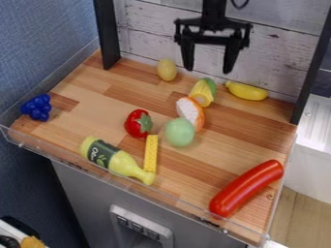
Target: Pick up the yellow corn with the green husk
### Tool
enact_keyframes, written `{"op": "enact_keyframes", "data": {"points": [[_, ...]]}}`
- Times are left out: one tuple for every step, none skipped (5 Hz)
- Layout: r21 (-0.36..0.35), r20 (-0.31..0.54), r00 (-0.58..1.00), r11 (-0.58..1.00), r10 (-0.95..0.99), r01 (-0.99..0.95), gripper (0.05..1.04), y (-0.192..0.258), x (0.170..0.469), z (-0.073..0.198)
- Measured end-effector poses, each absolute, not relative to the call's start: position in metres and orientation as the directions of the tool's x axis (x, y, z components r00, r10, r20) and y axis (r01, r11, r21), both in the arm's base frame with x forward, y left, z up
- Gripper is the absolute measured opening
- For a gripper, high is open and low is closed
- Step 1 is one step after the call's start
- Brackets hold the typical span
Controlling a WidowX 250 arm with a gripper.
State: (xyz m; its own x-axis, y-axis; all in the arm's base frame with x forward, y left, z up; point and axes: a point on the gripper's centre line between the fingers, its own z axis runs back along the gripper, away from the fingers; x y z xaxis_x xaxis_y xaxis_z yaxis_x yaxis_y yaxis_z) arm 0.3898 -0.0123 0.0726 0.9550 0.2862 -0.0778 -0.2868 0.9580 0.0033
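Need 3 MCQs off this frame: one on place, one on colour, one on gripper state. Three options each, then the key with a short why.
1. Where on the wooden board is the red sausage-shaped toy, as pictured?
A) Upper left
B) Centre
C) Lower right

2. What colour is the grape-like bunch?
A) Blue
B) Green
C) Purple

3. What state is the gripper in?
A) Shut, empty
B) Open, nothing between its fingers
C) Shut on a toy

Key:
1. C: it lies slanted near the board's lower right corner.
2. A: the whole cluster at the left side is deep blue.
3. B: the two fingers hang well apart, with only the whitish plank backdrop showing between them.
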Motion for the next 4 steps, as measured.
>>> {"op": "enact_keyframes", "data": {"points": [[0.002, -0.079, 0.963, 0.966, 0.258, -0.259, 0.999, -0.012, 0.389, 0.049], [0.008, -0.072, 0.949, 0.952, 0.305, -0.306, 0.998, -0.017, 0.387, 0.033], [0.017, -0.085, 0.917, 0.921, 0.390, -0.390, 0.998, -0.020, 0.383, 0.015], [0.018, -0.070, 0.882, 0.884, 0.467, -0.467, 0.945, -0.026, 0.384, 0.009]]}}
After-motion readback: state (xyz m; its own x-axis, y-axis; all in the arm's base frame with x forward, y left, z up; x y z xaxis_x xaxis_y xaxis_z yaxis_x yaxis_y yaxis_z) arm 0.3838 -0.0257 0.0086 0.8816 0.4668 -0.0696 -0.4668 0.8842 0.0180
